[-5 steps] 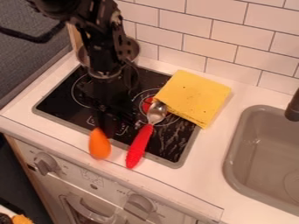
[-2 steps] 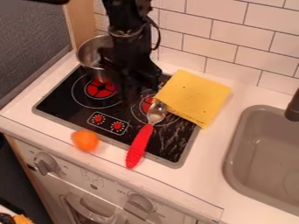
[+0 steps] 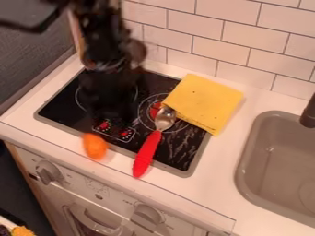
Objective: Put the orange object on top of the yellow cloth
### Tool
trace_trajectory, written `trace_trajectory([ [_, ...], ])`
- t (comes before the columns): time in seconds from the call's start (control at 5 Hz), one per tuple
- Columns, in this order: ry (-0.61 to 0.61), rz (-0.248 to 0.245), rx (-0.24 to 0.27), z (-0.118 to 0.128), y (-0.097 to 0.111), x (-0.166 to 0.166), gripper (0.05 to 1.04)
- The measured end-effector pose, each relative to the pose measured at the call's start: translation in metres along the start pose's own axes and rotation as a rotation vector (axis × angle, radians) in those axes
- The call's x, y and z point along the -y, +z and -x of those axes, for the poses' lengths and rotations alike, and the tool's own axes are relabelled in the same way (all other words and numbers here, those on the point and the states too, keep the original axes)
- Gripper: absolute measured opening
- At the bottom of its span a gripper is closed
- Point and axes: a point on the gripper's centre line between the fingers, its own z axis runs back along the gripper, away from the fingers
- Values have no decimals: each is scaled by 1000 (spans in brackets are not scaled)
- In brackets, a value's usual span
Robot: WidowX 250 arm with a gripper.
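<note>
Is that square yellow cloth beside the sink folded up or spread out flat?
Folded. The yellow cloth forms a compact, thick square, and stacked layers show along its lower edge, where it overlaps the black stovetop.

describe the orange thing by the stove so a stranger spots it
Find the black stove, left of the grey sink. At the stove's front edge lies the small, rounded orange thing. Unlike the long, red-handled spoon beside it, it is all orange.

Looks like a toy kitchen I'm standing in: a flat black cooktop [image 3: 188, 147] with ringed burners, white rectangular wall tiles [image 3: 246, 32] behind it, a grey round-cornered sink [image 3: 253, 161] to its right, and a white knobbed oven front [image 3: 98, 193] below.
</note>
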Motion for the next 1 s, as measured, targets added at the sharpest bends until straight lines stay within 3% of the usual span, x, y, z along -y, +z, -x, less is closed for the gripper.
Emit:
trace_trajectory([
  [0.2, -33, -31, 24, 8, -2, -4, 1007],
  [0.6, 12, -40, 15, 13, -8, -14, 1001],
  [1.0, 25, -52, -36, 14, -37, -18, 1001],
])
